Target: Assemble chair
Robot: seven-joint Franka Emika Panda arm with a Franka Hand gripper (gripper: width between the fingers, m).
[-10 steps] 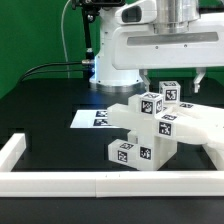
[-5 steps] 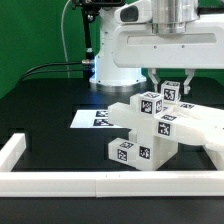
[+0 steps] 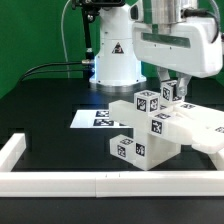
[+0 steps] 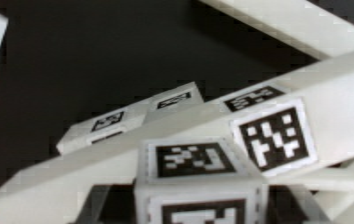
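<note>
Chair parts in blocky white plastic [image 3: 150,128], some faces bearing black-and-white square tags, sit stacked on the black tabletop [image 3: 50,105], toward the exterior view's right and just behind the long white border rail [image 3: 100,184] that runs along the near edge. The lowest tagged block [image 3: 130,150] rests on the tabletop, more blocks rise behind and above it, and a broad flat white piece [image 3: 200,125] extends from the cluster toward the exterior view's right. The hand [image 3: 173,92] of the white robot arm [image 3: 175,40] hangs directly over the top of the stack, its dark fingers [image 3: 166,88] reaching down around the uppermost tagged block [image 3: 172,93] and gripping it. Behind the stack, toward the exterior view's left, the flat white marker board [image 3: 92,119] lies on the tabletop, partly covered from sight by the parts. The wrist view is blurred and close: it shows several tagged white faces [image 4: 272,135] and a slanting white bar [image 4: 307,40] against the dark tabletop, with another tag [image 4: 200,213] at the picture's edge.
</note>
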